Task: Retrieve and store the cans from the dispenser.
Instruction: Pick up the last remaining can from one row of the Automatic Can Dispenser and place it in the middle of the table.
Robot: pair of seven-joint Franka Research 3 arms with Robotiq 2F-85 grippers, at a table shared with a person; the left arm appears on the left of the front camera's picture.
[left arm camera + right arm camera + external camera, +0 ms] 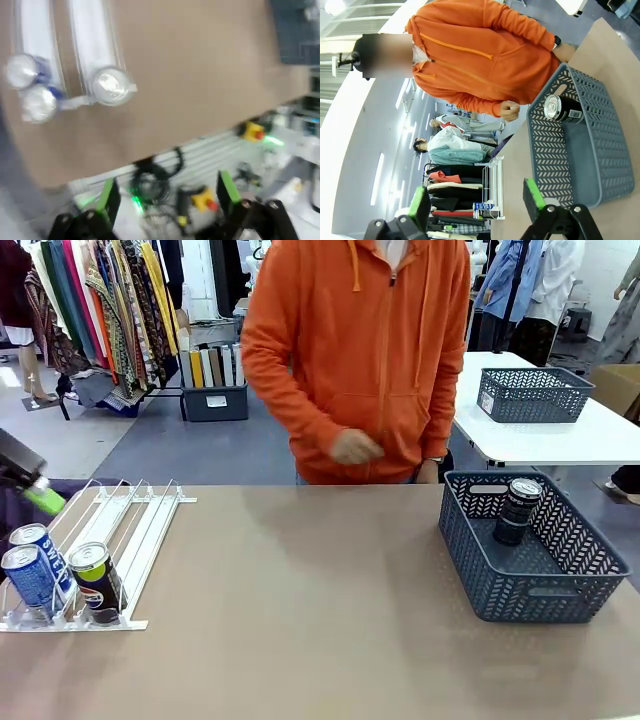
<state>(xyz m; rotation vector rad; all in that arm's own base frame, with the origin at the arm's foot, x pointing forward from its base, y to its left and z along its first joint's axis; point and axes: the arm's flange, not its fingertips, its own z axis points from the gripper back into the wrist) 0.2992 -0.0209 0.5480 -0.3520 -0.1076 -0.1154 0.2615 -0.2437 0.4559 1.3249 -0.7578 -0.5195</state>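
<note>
Resting in the basket [480, 550] is one can [518, 510]; dispenser [140, 530] holds three cans [35, 575].

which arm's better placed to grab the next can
Left, probably: the open left pincer hovers above the white sloped wire rack with the slim blue cans and black can. The right pincer faces the grey-blue perforated plastic basket, across the table.

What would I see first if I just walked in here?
The person in the bright orange hoodie at the far side of the table would catch your eye first. Next come three cans, two blue and one black, sitting at the near end of the white dispenser on the left. On the right, one black can stands alone in the grey-blue basket.
</note>
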